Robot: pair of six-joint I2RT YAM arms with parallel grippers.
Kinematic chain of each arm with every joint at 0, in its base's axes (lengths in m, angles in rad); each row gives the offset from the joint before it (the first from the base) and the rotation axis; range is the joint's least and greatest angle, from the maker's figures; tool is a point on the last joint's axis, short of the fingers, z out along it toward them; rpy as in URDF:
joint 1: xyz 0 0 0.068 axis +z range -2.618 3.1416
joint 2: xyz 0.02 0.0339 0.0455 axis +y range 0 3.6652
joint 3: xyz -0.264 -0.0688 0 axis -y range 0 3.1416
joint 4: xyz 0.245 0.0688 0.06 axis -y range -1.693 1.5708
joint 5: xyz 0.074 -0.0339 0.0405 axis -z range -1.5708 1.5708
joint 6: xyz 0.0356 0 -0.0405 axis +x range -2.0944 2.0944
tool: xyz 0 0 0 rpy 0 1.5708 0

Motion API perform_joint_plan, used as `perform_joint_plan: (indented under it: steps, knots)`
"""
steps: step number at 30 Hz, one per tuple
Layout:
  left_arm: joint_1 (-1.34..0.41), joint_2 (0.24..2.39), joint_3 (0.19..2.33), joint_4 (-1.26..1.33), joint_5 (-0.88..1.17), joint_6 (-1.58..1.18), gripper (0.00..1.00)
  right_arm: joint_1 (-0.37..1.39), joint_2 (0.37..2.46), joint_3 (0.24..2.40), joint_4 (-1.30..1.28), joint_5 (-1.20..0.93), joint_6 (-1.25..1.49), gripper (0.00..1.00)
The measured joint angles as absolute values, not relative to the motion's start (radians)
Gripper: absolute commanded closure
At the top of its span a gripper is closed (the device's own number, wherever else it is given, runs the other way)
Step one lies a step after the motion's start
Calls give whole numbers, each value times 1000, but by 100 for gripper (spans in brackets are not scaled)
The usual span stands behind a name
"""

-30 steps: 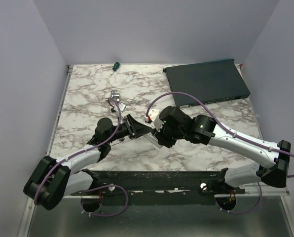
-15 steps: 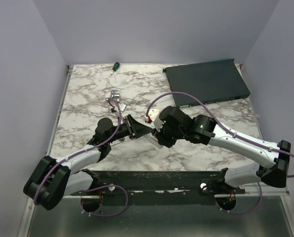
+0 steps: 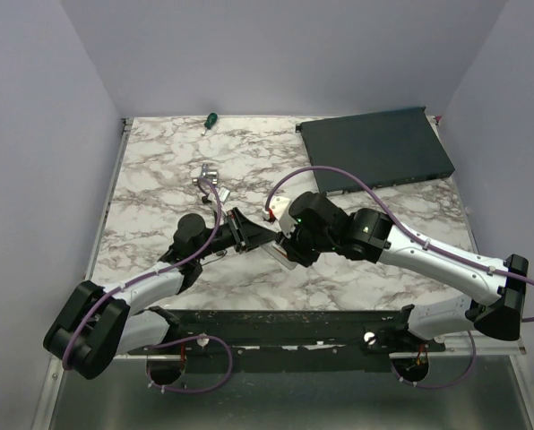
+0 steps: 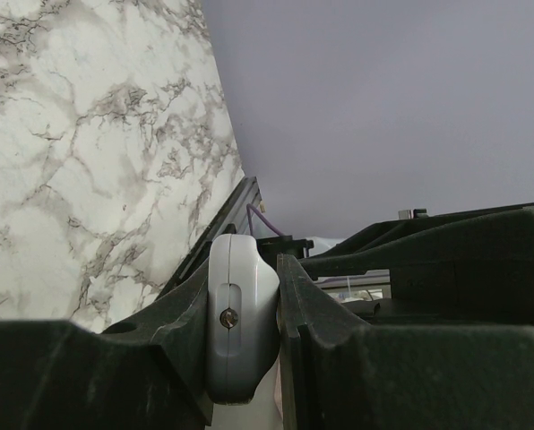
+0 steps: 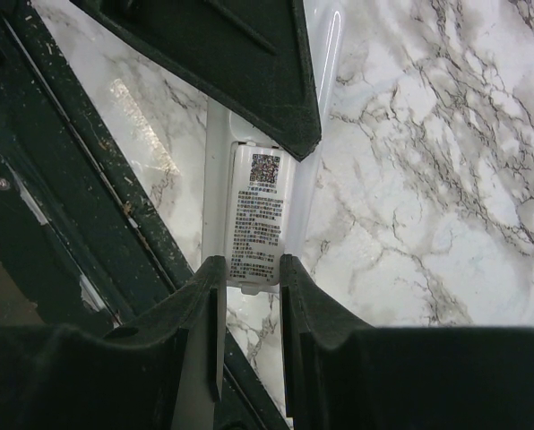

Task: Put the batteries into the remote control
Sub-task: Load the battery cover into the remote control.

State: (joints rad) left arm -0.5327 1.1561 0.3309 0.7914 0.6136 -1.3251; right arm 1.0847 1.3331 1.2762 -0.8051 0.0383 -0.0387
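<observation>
Nothing has visibly moved over the last second: both arms stay locked together just toward 6 o'clock from the middle of the marble desk [image 3: 159,179]. The left gripper [image 4: 245,282] is clamped on the remote control [image 5: 258,215], pinching its broad faces. White and slim, the remote shows a rounded end with a small screw and a back panel bearing a QR code and fine print. The right gripper [image 5: 249,273] straddles that panel's end, its fingers a narrow gap apart; whether they press it cannot be told.
</observation>
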Motion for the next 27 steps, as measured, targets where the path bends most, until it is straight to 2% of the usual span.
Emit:
perform_joint_plan:
  steps: [27]
  knots:
    - [-539, 1161, 331, 791, 612, -1324, 100, 1085, 1359, 1272, -804, 36, -39, 90]
